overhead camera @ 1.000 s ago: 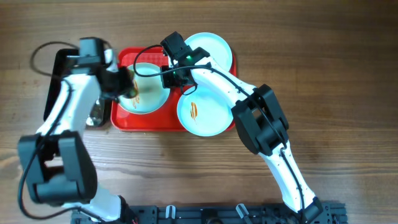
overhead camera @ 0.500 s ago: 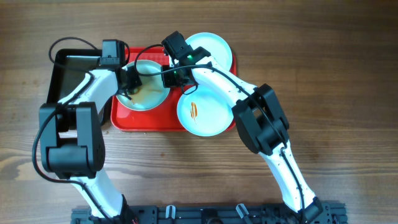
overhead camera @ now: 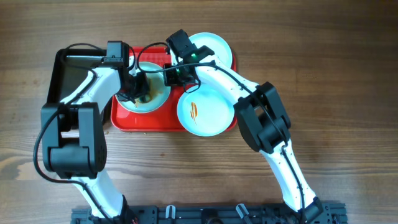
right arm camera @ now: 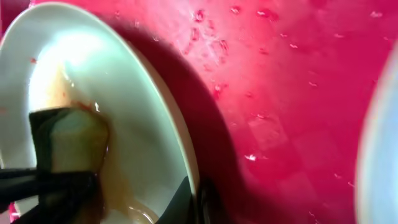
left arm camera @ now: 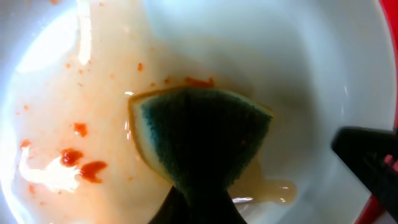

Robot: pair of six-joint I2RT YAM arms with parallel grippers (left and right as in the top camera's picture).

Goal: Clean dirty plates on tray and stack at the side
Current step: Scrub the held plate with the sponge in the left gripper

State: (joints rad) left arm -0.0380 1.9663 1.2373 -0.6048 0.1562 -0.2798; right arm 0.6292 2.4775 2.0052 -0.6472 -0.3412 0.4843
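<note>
L gripper slid to plate centre, wrist bent down, pinching sponge, R gripper clamping its rim

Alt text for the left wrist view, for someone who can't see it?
A green-and-yellow sponge, pinched in the left gripper, presses into a round white plate smeared with watery orange sauce. The red plastic tray shows at far right.

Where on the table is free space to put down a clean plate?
The bare wood right of the tray, beyond the right arm, is the widest free patch. Another lies in front of the tray, between the left arm and the right. The tray itself is crowded with three plates; the black pan closes its left side.
</note>
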